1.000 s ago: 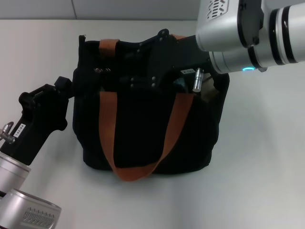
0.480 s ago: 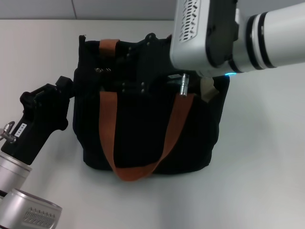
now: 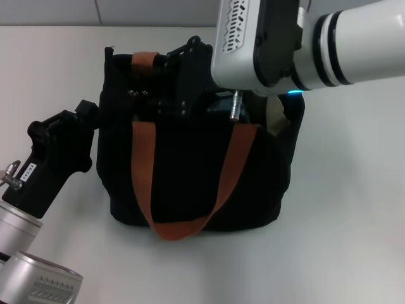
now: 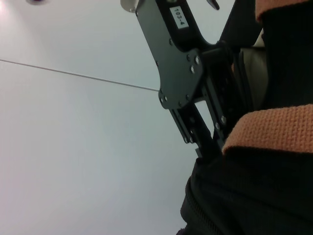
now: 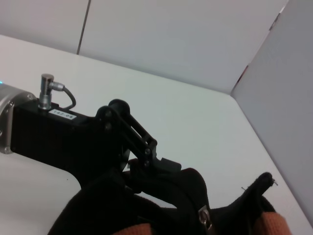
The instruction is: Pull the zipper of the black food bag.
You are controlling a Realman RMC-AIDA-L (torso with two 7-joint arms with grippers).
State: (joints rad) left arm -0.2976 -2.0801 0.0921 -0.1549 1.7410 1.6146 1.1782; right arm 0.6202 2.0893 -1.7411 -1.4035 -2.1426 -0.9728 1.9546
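White tabletop (image 3: 342, 209) bears the black food bag (image 3: 190, 183); left gripper (image 3: 88, 117) clamps its corner; right gripper (image 3: 142, 95) state unknown to me, may lose the zipper (image 5: 204, 217).

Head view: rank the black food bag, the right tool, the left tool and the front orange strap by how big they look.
1. black food bag, largest.
2. right tool and left tool: unsure. Both are black against the bag and their edges merge with it.
3. front orange strap, long but narrow, least area.
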